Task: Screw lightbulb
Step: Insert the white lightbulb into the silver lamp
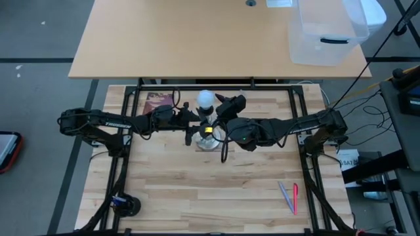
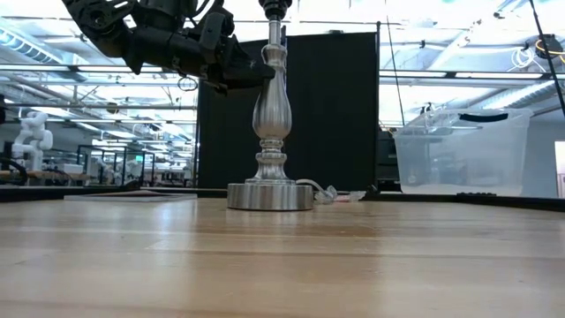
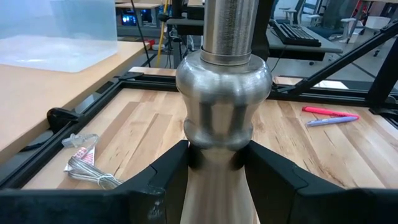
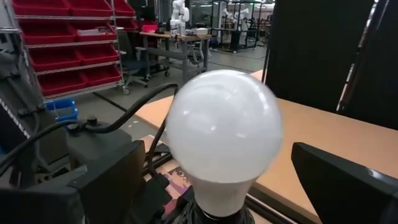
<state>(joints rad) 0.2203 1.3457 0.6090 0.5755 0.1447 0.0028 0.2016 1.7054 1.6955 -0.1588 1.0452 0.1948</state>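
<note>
The lightbulb [image 4: 224, 140] sits atop the lamp stand [image 2: 271, 115] at mid-table, its base down in the socket. The left gripper [image 3: 214, 165] is clamped on the stand's narrow neck, steadying it. The right gripper [image 4: 205, 186] straddles the bulb with fingers spread either side — contact is not discernible. Judgement: the bulb is light, smooth and fragile; grip the round head lightly at its widest girth — a hard squeeze risks cracking it.
</note>
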